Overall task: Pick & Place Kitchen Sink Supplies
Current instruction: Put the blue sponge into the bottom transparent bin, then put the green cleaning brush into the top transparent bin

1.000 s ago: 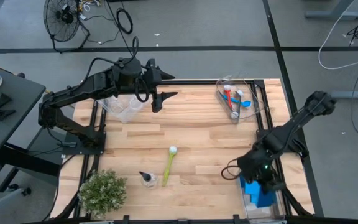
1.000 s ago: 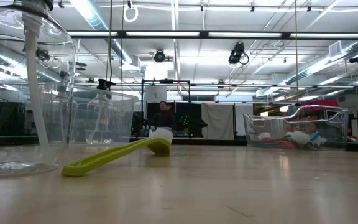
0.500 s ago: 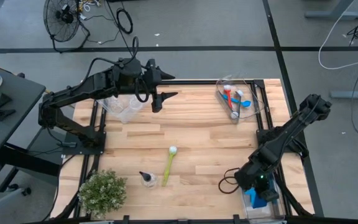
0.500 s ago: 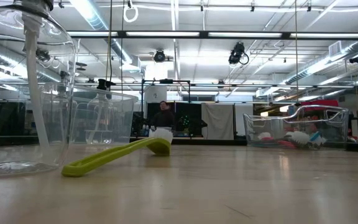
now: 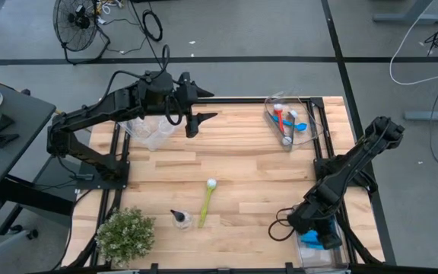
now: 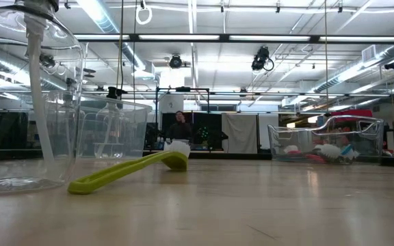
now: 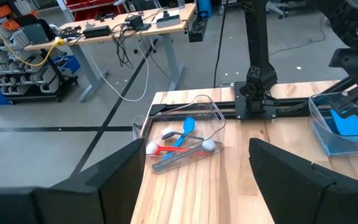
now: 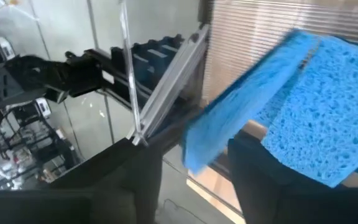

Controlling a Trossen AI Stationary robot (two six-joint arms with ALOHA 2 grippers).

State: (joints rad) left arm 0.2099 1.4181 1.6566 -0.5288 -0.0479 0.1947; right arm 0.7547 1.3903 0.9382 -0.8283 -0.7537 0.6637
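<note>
My right gripper (image 8: 188, 149) hangs open in the clear bin (image 5: 333, 245) at the table's near right corner. A flat blue sponge (image 8: 303, 99) lies tilted just ahead of its fingers, and blue sponge (image 5: 315, 240) shows below the wrist in the high view. A yellow-green brush (image 5: 206, 202) and a small clear bottle with a black top (image 5: 179, 218) rest on the wood near the front. My left gripper (image 5: 201, 116) waits open above the far left, holding nothing. My right gripper's fingers stand apart at the lower edge of the blue sponge (image 8: 253, 143). The sponge leans over one finger (image 8: 272, 180). Whether either finger touches it I cannot tell.
A clear bin (image 5: 289, 122) with red, blue and grey brushes stands at the far right. Another clear bin (image 5: 147, 131) sits under my left arm. A bushy potted plant (image 5: 125, 234) occupies the near left corner. Bare wood lies in the middle.
My right arm has moved toward the table's near edge and down over the corner bin. Less of the blue sponge shows past the wrist in the high view than a second ago.
</note>
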